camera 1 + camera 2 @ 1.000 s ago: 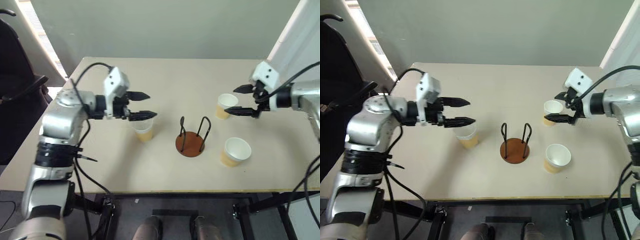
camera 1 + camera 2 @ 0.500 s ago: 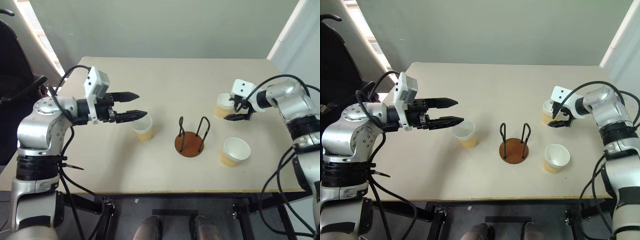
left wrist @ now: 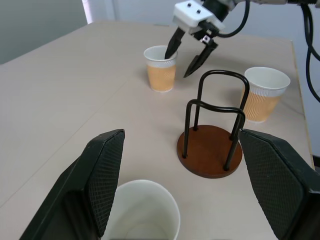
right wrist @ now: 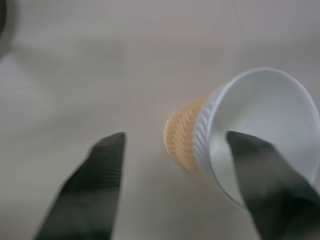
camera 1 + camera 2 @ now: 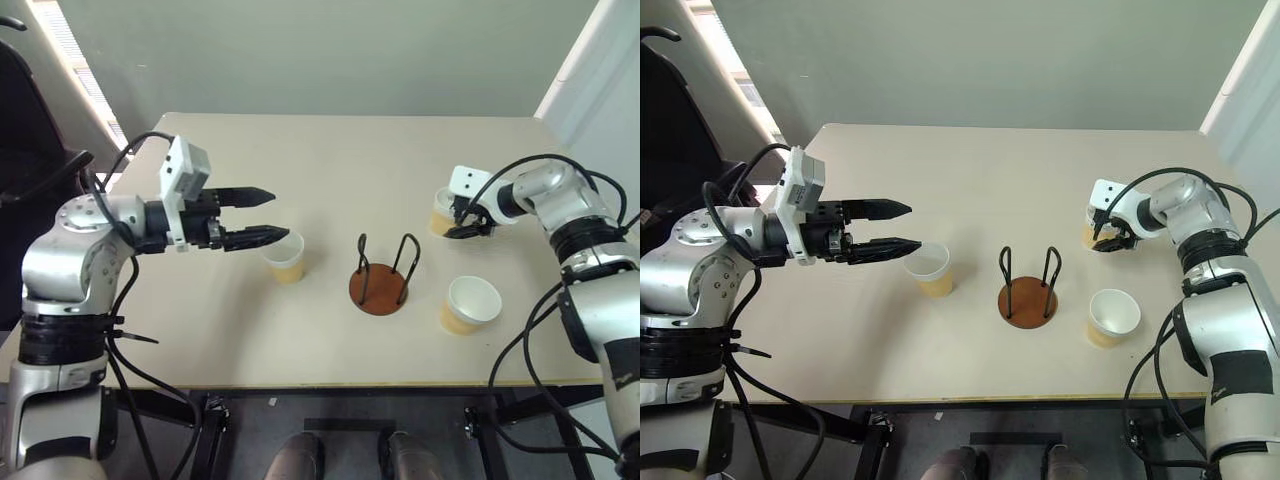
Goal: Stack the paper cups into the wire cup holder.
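With one of the right fingers (image 3: 171,47) being dipped inside the far cup (image 3: 160,69) and the other kept outside, still apart and not clamped, the cup is being risked being tipped or crushed, while the left fingers (image 5: 878,209) are being held apart over the near cup (image 5: 930,270) on the desk (image 5: 970,180).

White-rimmed, ribbed yellow-tan paper cups (image 3: 161,69); reddish-brown holder base (image 3: 210,157), black wires.

Soft, even daylight, apparently from a window at far left; the table (image 5: 330,160) shows faint shadows; the right wrist view looks blurred.
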